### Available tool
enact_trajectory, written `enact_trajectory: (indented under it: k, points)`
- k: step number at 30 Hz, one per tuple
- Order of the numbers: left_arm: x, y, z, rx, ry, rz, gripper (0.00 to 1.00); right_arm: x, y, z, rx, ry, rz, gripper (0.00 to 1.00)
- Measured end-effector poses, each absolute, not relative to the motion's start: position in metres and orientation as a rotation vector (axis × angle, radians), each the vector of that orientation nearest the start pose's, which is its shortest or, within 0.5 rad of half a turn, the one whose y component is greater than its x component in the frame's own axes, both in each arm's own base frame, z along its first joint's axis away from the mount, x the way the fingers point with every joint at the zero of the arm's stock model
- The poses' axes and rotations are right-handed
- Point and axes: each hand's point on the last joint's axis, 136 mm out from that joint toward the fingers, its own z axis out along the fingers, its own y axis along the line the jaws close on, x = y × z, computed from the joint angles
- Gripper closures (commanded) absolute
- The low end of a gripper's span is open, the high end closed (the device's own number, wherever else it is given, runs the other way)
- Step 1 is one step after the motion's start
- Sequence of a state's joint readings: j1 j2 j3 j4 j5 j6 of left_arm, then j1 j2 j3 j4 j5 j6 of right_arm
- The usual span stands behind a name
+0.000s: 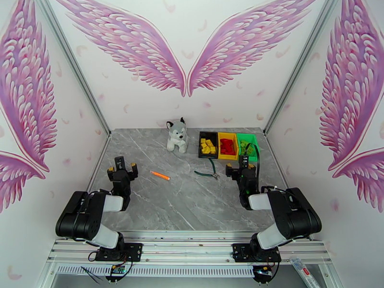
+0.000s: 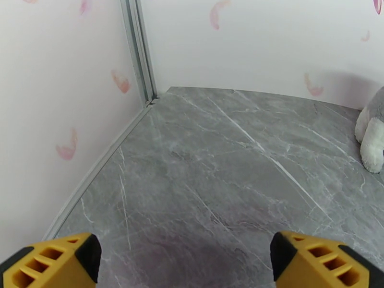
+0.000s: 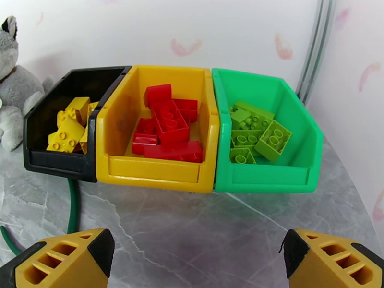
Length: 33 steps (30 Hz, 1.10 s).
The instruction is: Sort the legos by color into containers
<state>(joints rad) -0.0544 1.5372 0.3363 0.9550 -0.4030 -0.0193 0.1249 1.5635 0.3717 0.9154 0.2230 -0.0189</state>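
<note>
Three joined bins stand at the back right of the table: the black bin (image 3: 45, 157) (image 1: 202, 135) holds yellow legos (image 3: 67, 130), the yellow bin (image 3: 153, 171) (image 1: 227, 136) holds red legos (image 3: 165, 123), the green bin (image 3: 269, 176) (image 1: 253, 138) holds lime green legos (image 3: 257, 133). My right gripper (image 3: 197, 260) (image 1: 241, 165) hovers just in front of the bins, open, nothing between its fingers. My left gripper (image 2: 185, 262) (image 1: 122, 167) is open over bare table at the left, far from the bins.
A plush husky (image 1: 176, 135) (image 3: 12, 87) sits left of the bins. Green-handled pliers (image 1: 207, 172) lie in front of the black bin, and a thin orange stick (image 1: 160, 175) lies mid-table. Side walls close the table in.
</note>
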Motion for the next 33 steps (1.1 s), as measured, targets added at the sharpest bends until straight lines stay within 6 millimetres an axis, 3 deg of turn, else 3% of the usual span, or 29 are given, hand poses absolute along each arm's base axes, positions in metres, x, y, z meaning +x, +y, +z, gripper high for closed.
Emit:
enact_trajectory:
  k: [33]
  points:
    - [0.3846, 0.0444, 0.1139, -0.247, 1.791, 0.298, 0.01, 0.3985, 0.0132, 0.1051, 0.016, 1.847, -0.123, 0.01]
